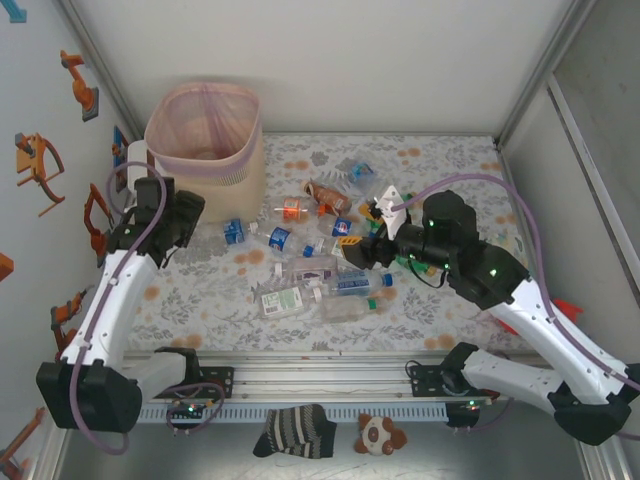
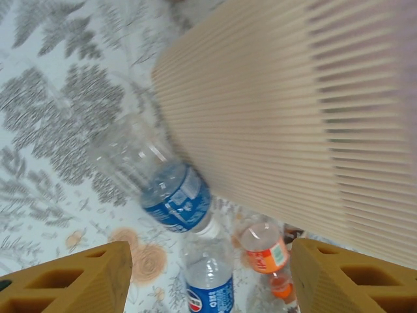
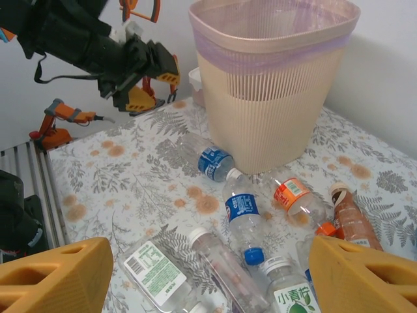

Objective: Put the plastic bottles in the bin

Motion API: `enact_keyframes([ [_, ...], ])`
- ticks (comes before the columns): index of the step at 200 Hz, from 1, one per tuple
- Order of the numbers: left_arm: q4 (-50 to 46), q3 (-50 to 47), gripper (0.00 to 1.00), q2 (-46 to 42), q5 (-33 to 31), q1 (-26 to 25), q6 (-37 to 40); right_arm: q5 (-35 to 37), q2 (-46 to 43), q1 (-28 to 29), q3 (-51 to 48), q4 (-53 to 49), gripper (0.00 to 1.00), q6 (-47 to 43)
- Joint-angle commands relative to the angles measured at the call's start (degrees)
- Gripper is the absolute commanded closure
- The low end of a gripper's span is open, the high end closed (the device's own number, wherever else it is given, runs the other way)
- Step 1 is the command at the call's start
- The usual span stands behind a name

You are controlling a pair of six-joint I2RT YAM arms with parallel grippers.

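Two grippers stand wide open, and neither one holds a thing. The left gripper (image 3: pixel 155 85), black with yellow finger pads, hangs just beside the foot of the tall beige ribbed plastic bin with a pink bag inside (image 1: pixel 160 125). Its fingers are spread far apart above a clear squashed bottle with a blue label (image 2: pixel 171 195) and do not touch it. That bottle lies against the bin wall. The white left arm (image 1: pixel 110 290) stretches up from the near left corner, bends at the top, and tips its gripper down at the table.

The right gripper (image 3: pixel 212 270) is spread wide too, with nothing between its yellow fingers. It hovers over the pile of plastic bottles (image 1: pixel 320 275) in the middle of the white cloth with grey ferns and orange flowers (image 1: pixel 200 290). The white right arm (image 1: pixel 530 320) reaches from the near right corner, bent like an elbow, and points left toward the bin.

The bottles in the pile lie on the cloth, outside the bin. Next to the blue-label one is a clear bottle with a blue cap and a round red, white and blue badge (image 3: pixel 242 208); its words are too small to read. Then come a clear bottle with an orange label (image 3: pixel 292 194) and a brown bottle (image 3: pixel 348 218). Close under the right gripper lie a flat clear bottle with a white bar-code label (image 3: pixel 153 267) and a bottle with green Chinese writing (image 3: pixel 293 300).
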Motion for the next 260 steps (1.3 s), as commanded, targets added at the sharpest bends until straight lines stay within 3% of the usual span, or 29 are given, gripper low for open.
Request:
enact_keyframes([
  [1, -3.12, -1.74, 0.35, 2.06, 0.18, 0.44, -8.06, -0.29, -0.79, 0.47, -0.7, 1.57, 0.22, 0.53],
  [73, 4.52, -6.69, 0.29, 9.45, 6.09, 2.89, -15.51, 0.36, -0.45, 0.47, -0.04, 0.39, 0.22, 0.64],
  [147, 21.89, -13.87, 0.22, 16.42, 12.18, 5.67, -25.15, 1.19, -0.86, 0.51, 1.14, -0.92, 0.22, 1.07],
  [260, 25.17, -7.82, 0.2, 29.21, 17.17, 7.74, -26.65, 3.71, -3.59, 0.55, 1.73, -2.85, 0.22, 1.46],
])
